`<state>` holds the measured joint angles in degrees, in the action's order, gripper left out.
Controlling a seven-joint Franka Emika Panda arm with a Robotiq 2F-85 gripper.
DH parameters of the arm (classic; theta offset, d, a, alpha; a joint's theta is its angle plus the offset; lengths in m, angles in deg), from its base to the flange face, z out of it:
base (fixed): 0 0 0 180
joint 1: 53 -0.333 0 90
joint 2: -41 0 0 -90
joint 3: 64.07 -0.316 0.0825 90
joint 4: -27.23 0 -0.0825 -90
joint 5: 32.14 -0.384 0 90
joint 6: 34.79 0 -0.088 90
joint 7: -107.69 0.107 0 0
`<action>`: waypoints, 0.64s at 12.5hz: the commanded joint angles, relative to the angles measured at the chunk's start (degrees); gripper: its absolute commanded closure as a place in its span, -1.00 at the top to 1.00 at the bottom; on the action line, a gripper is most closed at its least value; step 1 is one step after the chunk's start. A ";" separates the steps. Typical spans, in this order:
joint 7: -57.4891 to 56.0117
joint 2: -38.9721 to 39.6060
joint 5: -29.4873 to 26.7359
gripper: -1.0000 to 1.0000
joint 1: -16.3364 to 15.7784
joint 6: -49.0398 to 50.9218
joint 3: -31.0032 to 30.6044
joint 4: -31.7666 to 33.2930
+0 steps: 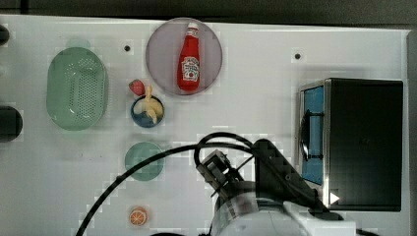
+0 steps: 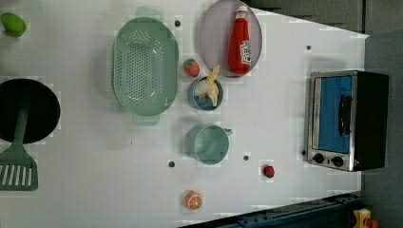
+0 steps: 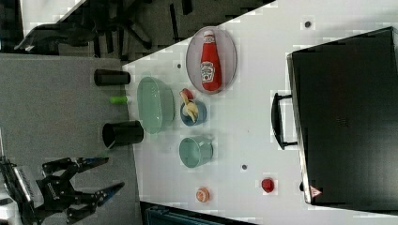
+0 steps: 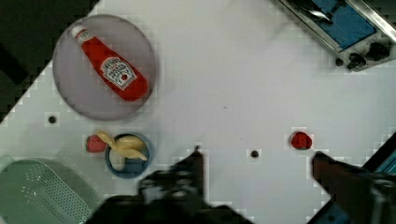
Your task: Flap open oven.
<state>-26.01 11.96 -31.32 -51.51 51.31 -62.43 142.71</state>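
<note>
The oven point(image 2: 347, 118) stands at the left view's right edge, its blue door point(image 2: 335, 114) shut and upright with the black bar handle point(image 2: 344, 115) across it. It also lies at the top view's right, as the oven point(image 1: 364, 142), and in the wrist view, oven point(image 4: 345, 23), with its knobs point(image 4: 357, 59). My gripper point(image 3: 115, 172) hangs high, far from the oven at the right view's lower left, fingers spread. In the wrist view the gripper point(image 4: 259, 161) is open with nothing between its fingers, white table beneath.
A ketchup bottle point(image 1: 189, 59) lies on a purple plate point(image 1: 160, 69). A green colander point(image 1: 76, 88), a blue bowl of banana point(image 1: 147, 110), a strawberry point(image 1: 136, 87), a green cup point(image 1: 143, 161) and an orange slice point(image 1: 138, 216) sit around the table. A small red fruit point(image 2: 268, 171) lies near the oven's front.
</note>
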 commanded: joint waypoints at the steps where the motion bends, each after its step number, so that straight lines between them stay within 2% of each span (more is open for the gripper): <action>1: 3.22 4.70 -0.41 -0.09 0.41 -0.05 0.73 2.78; 3: 3.13 6.00 -0.39 -0.56 0.41 -0.11 1.76 3.08; 4: 3.03 6.83 -0.36 -0.65 0.44 -0.12 2.51 3.45; 8: -5.65 10.97 -0.34 -0.65 0.61 -1.78 6.11 4.73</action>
<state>-28.31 24.10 -31.75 -51.52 50.55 -57.22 147.86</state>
